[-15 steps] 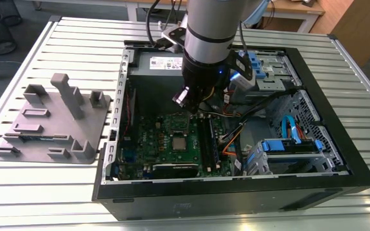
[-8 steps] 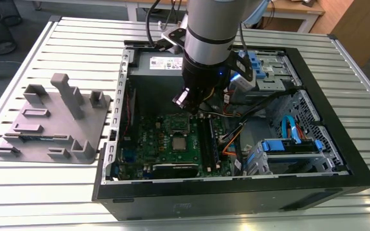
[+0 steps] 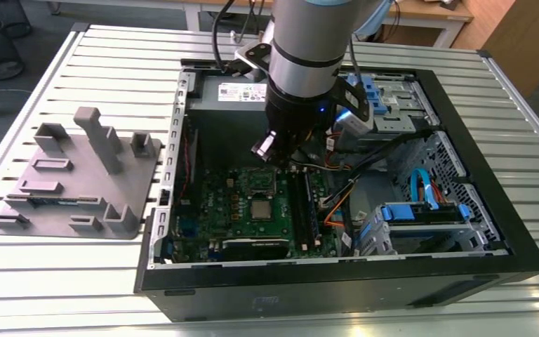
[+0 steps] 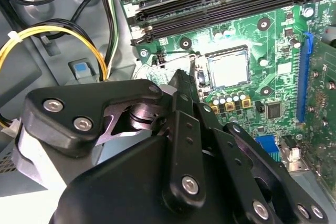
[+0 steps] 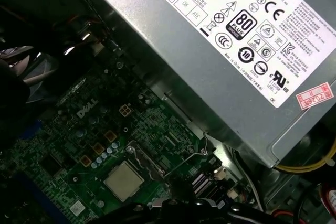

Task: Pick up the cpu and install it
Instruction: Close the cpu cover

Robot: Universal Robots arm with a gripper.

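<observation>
Arm: you saw it coming down nearly upright from the top of the exterior view into the open computer case (image 3: 494,232), its silver and black wrist section over the back half of the case.
Claw: its black linkage (image 4: 181,90) sat in the foreground of the second wrist view, its tip pointing toward the socket area of the motherboard (image 3: 250,210). The fingers were pressed together, and nothing showed between them.
Claw position: in the exterior view it hung above the motherboard, just below the power supply (image 3: 227,91), well clear of the board surface.
Cpu: you saw it (image 4: 228,69) lying flat in its socket on the motherboard, shiny square top facing up, with the metal frame and lever beside it. In the first wrist view it (image 5: 124,181) sat the same way, near the grey power supply with the white label. In the exterior view it (image 3: 261,210) showed as a small pale square mid-board, apart from the claw.
Memory slots: long black slots (image 4: 220,3) ran next to the socket.
Tray: a grey plastic tray (image 3: 73,182) with upright posts lay on the slatted worktop (image 3: 82,281) at the exterior view's left, beside the case.
Cables: yellow and black wires (image 4: 58,30) looped near the case wall.
</observation>
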